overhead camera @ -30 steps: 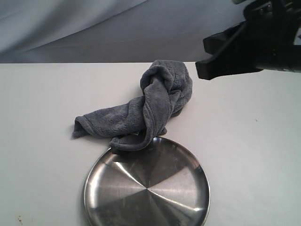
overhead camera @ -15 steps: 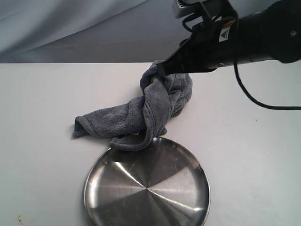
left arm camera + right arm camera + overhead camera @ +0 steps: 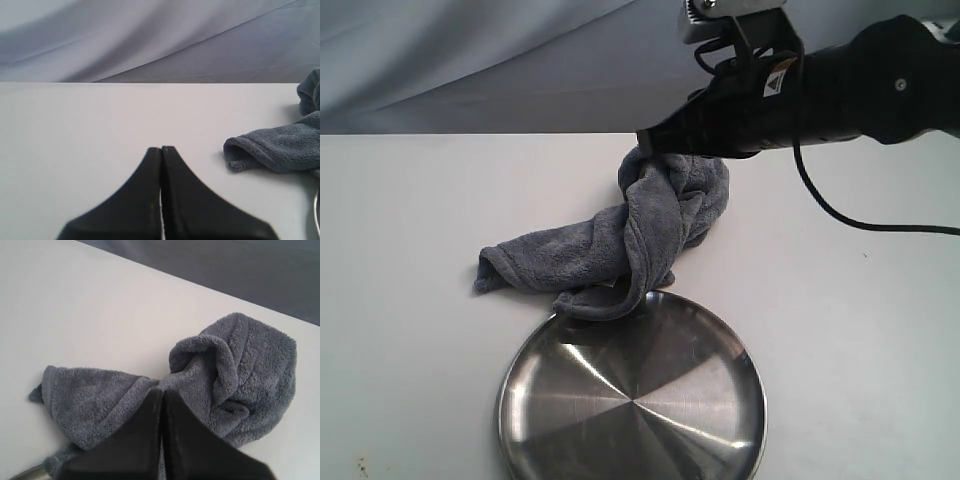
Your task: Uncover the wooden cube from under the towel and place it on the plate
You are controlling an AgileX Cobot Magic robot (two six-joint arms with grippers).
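Observation:
The dark grey towel [image 3: 640,235] lies bunched and twisted on the white table, its tall lump at the back right and a tail running left. The wooden cube is hidden. Just in front of the towel rests the steel plate [image 3: 632,400], with the towel's front fold touching its rim. My right gripper [image 3: 645,142] reaches in from the right and hovers over the top of the lump; in the right wrist view the right gripper [image 3: 162,390] is shut, empty, above the towel [image 3: 240,370]. The left gripper [image 3: 161,149] is shut over bare table, left of the towel's tail [image 3: 272,147].
A grey-blue cloth backdrop [image 3: 470,60] hangs behind the table's far edge. A black cable [image 3: 860,222] trails from the right arm over the table's right side. The plate's rim [image 3: 317,210] just shows in the left wrist view.
The right arm has swung in from the upper right, leftward and down, until its shut tip is over the towel's lump. Towel and plate have not moved.

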